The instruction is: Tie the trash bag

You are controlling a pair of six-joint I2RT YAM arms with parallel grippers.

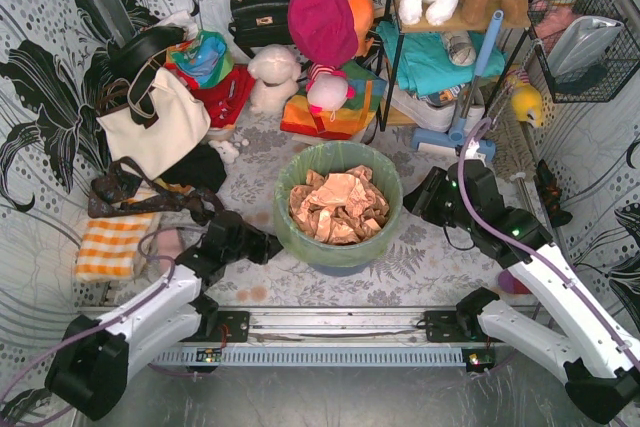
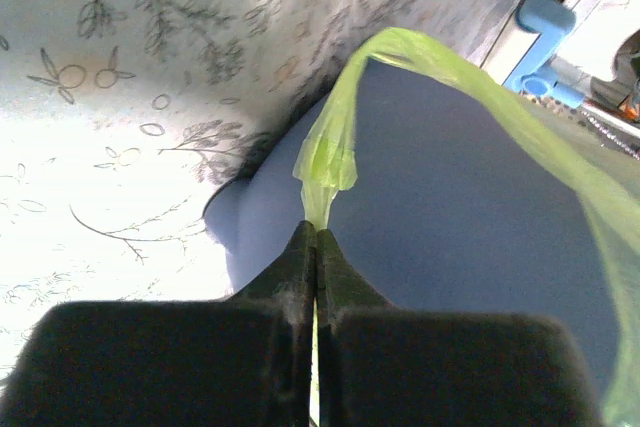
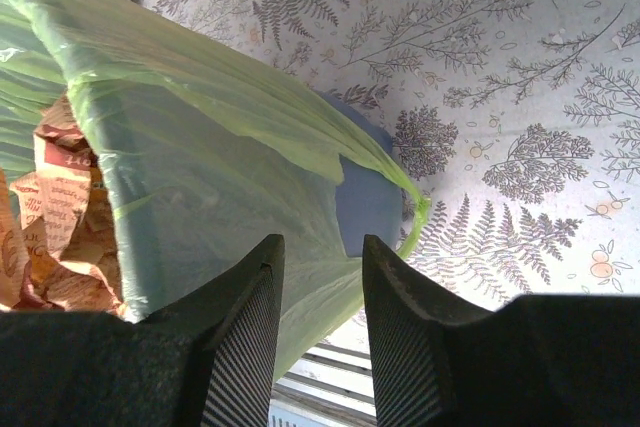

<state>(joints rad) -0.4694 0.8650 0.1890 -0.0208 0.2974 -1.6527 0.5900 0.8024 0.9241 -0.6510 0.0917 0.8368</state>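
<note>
Left tool point(image 2: 316, 237) clamped on a handle strip of the trash bag point(image 2: 325, 162). Right tool point(image 3: 320, 252) jaws apart, bag film beyond its tips.

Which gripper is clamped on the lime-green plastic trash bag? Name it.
The left gripper, shut on a handle strip of the lime-green plastic trash bag; the right gripper stands open.

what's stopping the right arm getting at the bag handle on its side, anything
Probably nothing. The right gripper hangs open just above the bag, and the handle droops over the bin just ahead of its fingers, with nothing between.
</note>
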